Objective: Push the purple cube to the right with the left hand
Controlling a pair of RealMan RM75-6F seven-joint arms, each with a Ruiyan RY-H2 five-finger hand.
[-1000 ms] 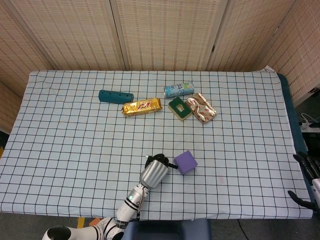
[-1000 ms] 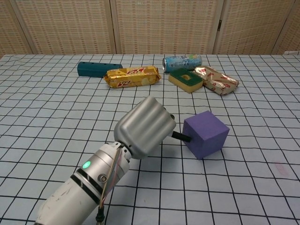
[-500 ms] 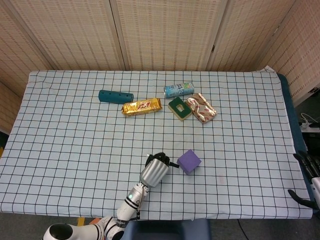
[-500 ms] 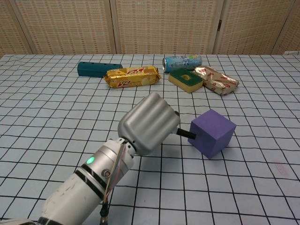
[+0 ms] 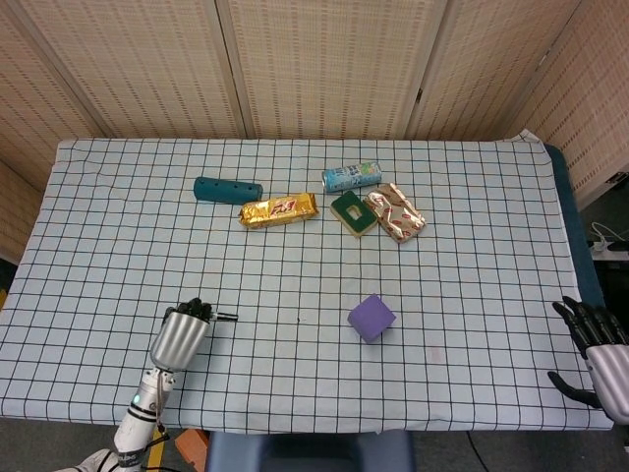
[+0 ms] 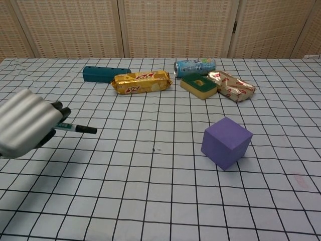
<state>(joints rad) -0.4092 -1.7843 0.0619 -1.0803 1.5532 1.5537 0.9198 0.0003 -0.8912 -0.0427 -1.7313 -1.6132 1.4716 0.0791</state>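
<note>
- Now your left hand (image 5: 182,334) is well clear of the purple cube (image 5: 371,318), off to the left near the front of the checked tablecloth (image 5: 118,246); its fingers are closed on a thin dark marker pen, pointing right toward the cube.
- The cube sits alone on the cloth, front of centre and slightly right, well apart from the snack row behind it: the gold wrapper (image 5: 279,208), green sponge (image 5: 352,213), can (image 5: 351,176) and teal bar (image 5: 228,189).
- I'd judge the push itself done and this the retreat; if you want more travel, you must bring the hand back to the cube's left face and press rightward, low and square, so it slides rather than turns.
- Half a second ago that pen was touching the cube's left side; since then the hand has swung far left, and the cube has stayed put.
- Your right hand (image 5: 593,344) shows at the table's right edge, fingers apart, holding nothing.
</note>
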